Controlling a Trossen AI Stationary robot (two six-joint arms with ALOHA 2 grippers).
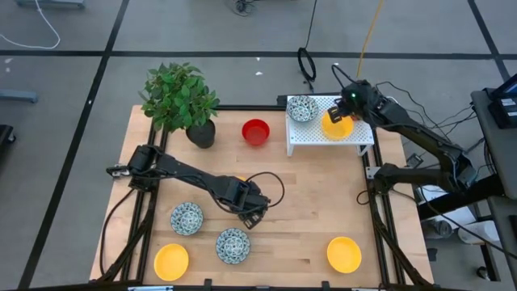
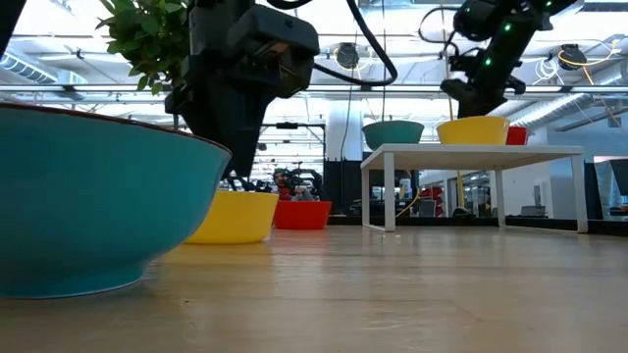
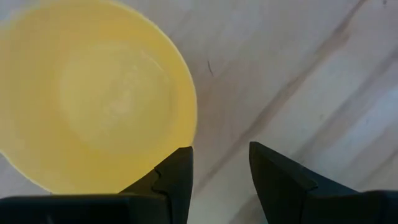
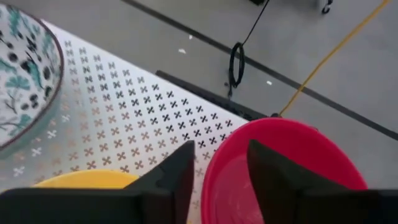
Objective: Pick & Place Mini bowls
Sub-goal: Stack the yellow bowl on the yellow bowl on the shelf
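Observation:
My left gripper is open, low over the table beside a yellow mini bowl. Its fingers stand at the bowl's rim, and the arm hides the bowl in the high view. My right gripper is open over the white shelf, astride the rim of a red mini bowl. A yellow bowl and a patterned bowl rest on the shelf. My left gripper has one finger over the yellow bowl's rim; I cannot tell whether it touches. My right gripper comes from above with one finger inside the red bowl and one outside its rim; I cannot tell whether either touches.
On the table stand a red bowl, two patterned bowls, three yellow bowls and a potted plant at the far left. Bare wood lies at the middle right.

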